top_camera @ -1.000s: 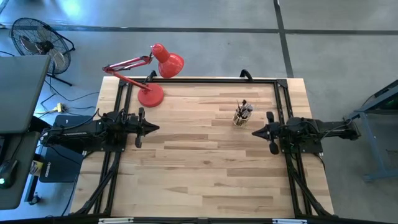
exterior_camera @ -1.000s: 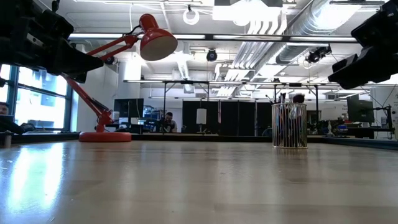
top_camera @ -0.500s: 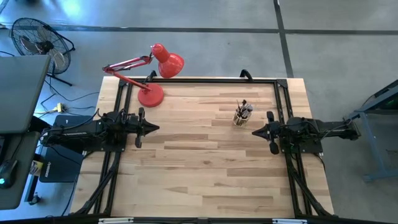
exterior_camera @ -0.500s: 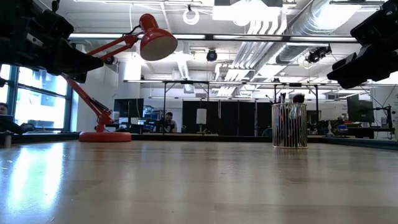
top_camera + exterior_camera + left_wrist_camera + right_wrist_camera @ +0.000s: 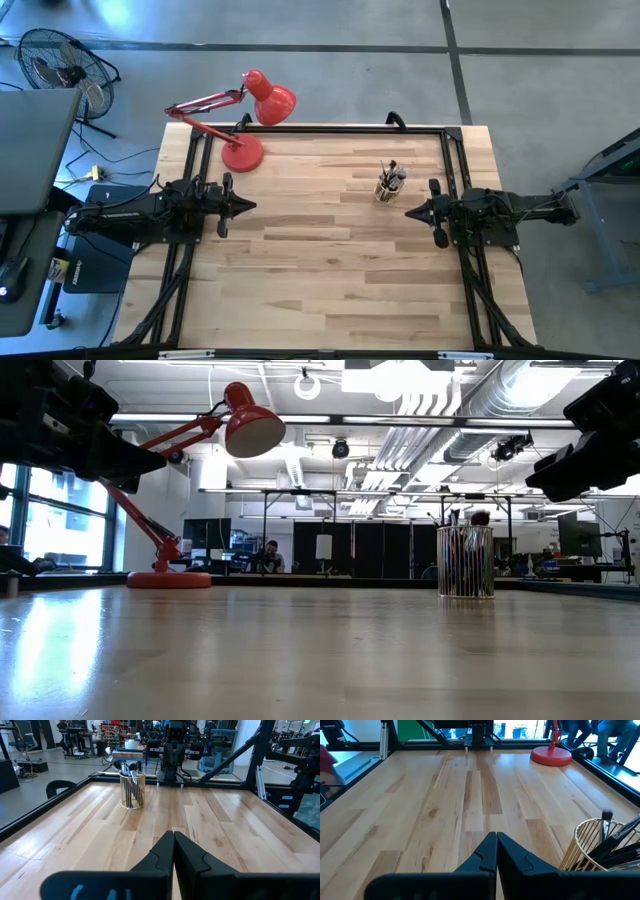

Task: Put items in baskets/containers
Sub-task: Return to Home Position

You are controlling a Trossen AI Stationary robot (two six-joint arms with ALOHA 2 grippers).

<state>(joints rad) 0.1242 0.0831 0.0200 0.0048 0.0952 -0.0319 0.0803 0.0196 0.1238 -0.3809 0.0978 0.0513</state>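
A small cylindrical cup (image 5: 385, 190) with thin gold vertical stripes stands upright on its base on the wooden table, right of centre toward the far edge. Several makeup brushes (image 5: 392, 176) stand in it, bristle tips up, leaning on its rim. The cup also shows in the low view (image 5: 466, 561), the left wrist view (image 5: 132, 790) and the right wrist view (image 5: 600, 847). My left gripper (image 5: 250, 206) hovers shut at the table's left side, empty. My right gripper (image 5: 408, 213) hovers shut just near and right of the cup, empty.
A red desk lamp (image 5: 243, 152) stands at the far left corner, its head (image 5: 272, 102) reaching past the far edge. A black frame rail (image 5: 330, 130) runs along the table's far edge and sides. Bare wood lies between the two grippers (image 5: 330, 230).
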